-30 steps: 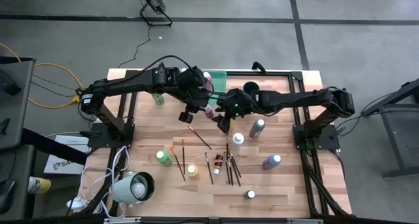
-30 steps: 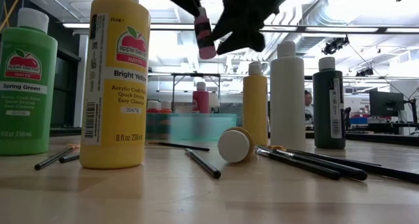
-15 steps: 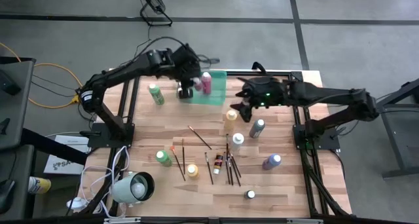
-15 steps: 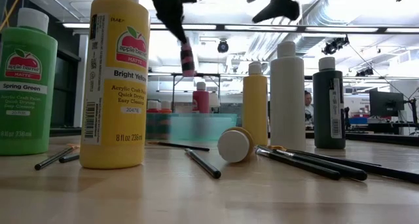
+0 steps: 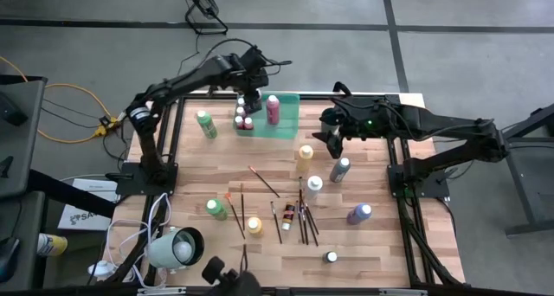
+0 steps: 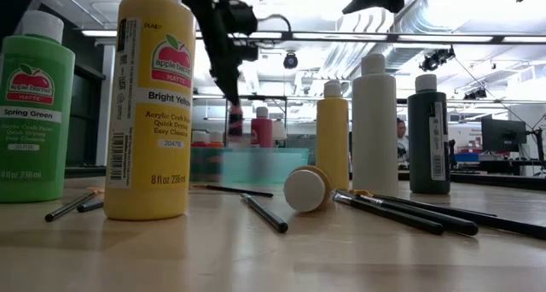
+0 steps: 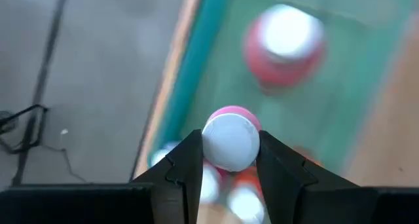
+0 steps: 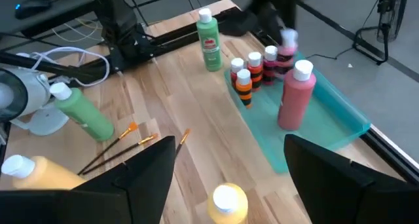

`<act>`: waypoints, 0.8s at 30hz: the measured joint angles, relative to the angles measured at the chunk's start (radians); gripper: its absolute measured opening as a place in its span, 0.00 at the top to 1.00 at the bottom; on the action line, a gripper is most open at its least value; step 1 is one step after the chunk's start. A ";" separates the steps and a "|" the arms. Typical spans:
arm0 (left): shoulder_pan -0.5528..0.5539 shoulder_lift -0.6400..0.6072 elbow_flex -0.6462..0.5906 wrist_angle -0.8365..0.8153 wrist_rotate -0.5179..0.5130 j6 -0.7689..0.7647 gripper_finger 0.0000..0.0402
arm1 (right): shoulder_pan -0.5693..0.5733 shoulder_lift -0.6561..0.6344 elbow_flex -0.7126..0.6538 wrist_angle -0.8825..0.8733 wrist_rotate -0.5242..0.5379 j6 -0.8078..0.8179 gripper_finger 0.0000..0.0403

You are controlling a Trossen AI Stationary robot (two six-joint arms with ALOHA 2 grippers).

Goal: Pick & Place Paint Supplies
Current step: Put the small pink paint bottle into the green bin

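Wooden bench (image 5: 190, 170) carries: translucent green tray (image 5: 288, 123) at far edge; green bottle (image 5: 206, 124) just beside tray; yellow bottle (image 5: 305, 155), grey bottle (image 5: 339, 169), white bottle (image 5: 312, 187), purple bottle (image 5: 359, 214) upright mid-bench; paintbrushes (image 5: 305, 216) loose near front, among smaller bottles.

Pale planked wood table (image 5: 372, 244), translucent green plastic tray (image 5: 290, 123), glossy plastic bottles (image 6: 152, 113)

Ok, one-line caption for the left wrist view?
Left gripper holds a white-capped pink bottle over the green tray.
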 joint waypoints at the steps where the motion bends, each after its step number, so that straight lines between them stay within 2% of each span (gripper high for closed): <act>1: 0.008 0.014 0.000 0.012 0.000 -0.012 0.72 | 0.000 0.000 0.000 0.000 -0.001 0.000 0.31; 12: 0.057 0.146 0.001 0.056 -0.016 -0.061 0.72 | 0.000 0.000 0.000 0.003 0.031 0.053 0.31; 19: 0.083 0.186 0.002 0.081 -0.023 -0.032 0.72 | 0.000 0.000 0.000 0.005 0.079 0.064 0.31; 24: 0.101 0.199 0.004 0.090 0.008 -0.030 0.72 | 0.000 0.000 0.000 0.005 0.081 0.069 0.31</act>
